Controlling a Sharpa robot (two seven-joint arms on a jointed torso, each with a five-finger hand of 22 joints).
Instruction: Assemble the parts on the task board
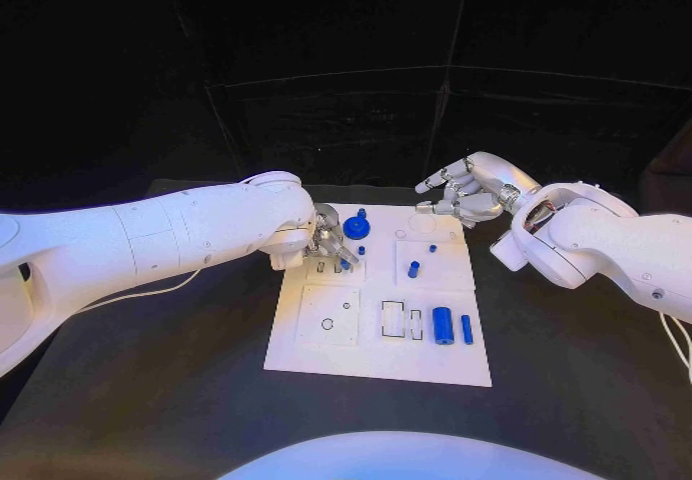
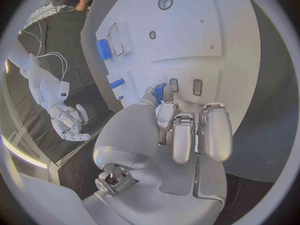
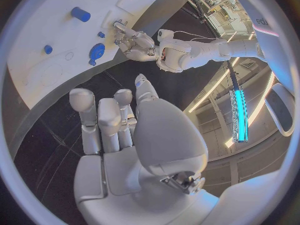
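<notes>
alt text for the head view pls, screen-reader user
The robot's left hand reaches down onto the far left part of the white task board, beside a round blue part. The right hand hovers open past the board's far right corner. More blue parts lie on the board, including a large cylinder near its right edge.

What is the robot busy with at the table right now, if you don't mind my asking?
It is assembling small blue parts on the white task board. The left hand is down at the board's far left corner, its fingers curled over a small blue part; it most likely holds that part. The right hand hovers off the board's far right corner, holding nothing. Several parts lie loose on the board, among them a larger blue cylinder near its front right.
</notes>
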